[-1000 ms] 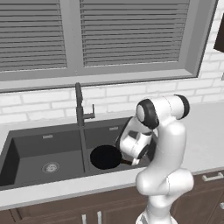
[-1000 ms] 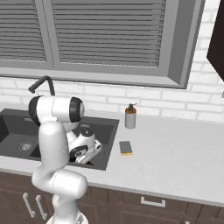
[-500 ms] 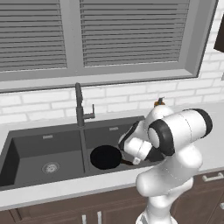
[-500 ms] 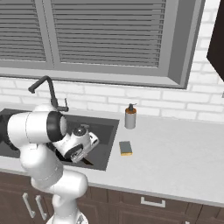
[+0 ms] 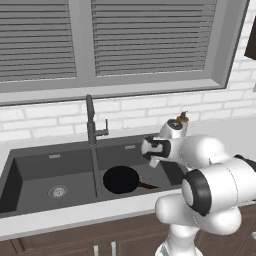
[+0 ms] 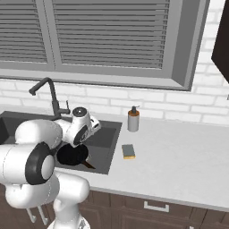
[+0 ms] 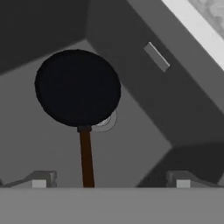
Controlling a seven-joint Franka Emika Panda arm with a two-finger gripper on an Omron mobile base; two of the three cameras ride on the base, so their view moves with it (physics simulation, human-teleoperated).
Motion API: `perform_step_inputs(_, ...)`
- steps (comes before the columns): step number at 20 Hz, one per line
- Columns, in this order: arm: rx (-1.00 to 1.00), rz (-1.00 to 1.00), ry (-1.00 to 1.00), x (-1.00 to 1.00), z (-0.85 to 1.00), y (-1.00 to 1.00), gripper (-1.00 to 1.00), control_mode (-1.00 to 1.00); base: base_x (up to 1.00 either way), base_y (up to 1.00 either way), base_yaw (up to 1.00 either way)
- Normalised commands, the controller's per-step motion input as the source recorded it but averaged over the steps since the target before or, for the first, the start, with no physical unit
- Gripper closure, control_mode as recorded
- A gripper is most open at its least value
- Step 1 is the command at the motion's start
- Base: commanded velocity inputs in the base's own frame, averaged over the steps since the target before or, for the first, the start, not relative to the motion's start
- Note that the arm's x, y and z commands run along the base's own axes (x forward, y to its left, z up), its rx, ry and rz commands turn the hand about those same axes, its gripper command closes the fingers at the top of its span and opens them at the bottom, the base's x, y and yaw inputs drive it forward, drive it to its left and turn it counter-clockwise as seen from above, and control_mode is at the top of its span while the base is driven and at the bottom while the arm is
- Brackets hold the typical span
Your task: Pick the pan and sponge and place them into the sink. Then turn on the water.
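The black pan (image 5: 121, 180) lies flat in the right basin of the dark grey sink (image 5: 35, 172), its brown handle (image 5: 148, 186) pointing right. In the hand view the pan (image 7: 77, 87) sits below my gripper (image 7: 109, 181), handle (image 7: 86, 157) running down toward the gap between the fingertips (image 7: 41, 179), partly over the metal drain (image 7: 108, 120). The jaws stand wide open, above the handle and apart from it, holding nothing. The yellow sponge (image 6: 129, 151) rests on the counter just right of the sink (image 6: 108, 134), beside the pan (image 6: 71, 154).
A dark faucet (image 5: 90, 120) rises behind the divider between the basins, also seen from the right base view as the faucet (image 6: 50, 95). A soap dispenser (image 6: 133, 119) stands on the counter behind the sponge. White brick wall and a shuttered window run along the back.
My hand has lifted off the pan's handle and now hangs higher over the right basin. The arm's elbow has swung down and forward. The pan lies still in the basin.
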Motion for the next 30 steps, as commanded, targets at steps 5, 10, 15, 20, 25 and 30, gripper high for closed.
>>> perform_step_inputs(5, 0.04, -0.08, 0.19, 0.11, 0.98, 0.00, -1.00, -1.00, 0.00, 0.00, 0.00)
perform_step_inputs(10, 0.03, -0.16, 0.19, -0.02, 0.73, 0.00, -1.00, -1.00, 0.00, 0.00, 0.00)
perform_step_inputs(15, 0.02, -0.33, 0.03, -0.29, 0.08, -0.26, -1.00, -1.00, 0.00, 0.00, 0.00)
perform_step_inputs(20, 0.02, -0.28, 0.00, -0.47, 0.00, -0.67, -1.00, -1.00, 0.00, 0.00, 0.00)
perform_step_inputs(25, 0.01, -0.20, 0.00, -0.55, 0.00, -0.71, -1.00, -1.00, 0.00, 0.00, 0.00)
perform_step_inputs(30, 0.00, -0.14, 0.00, -0.38, 0.00, -0.58, -1.00, -1.00, 0.00, 0.00, 0.00)
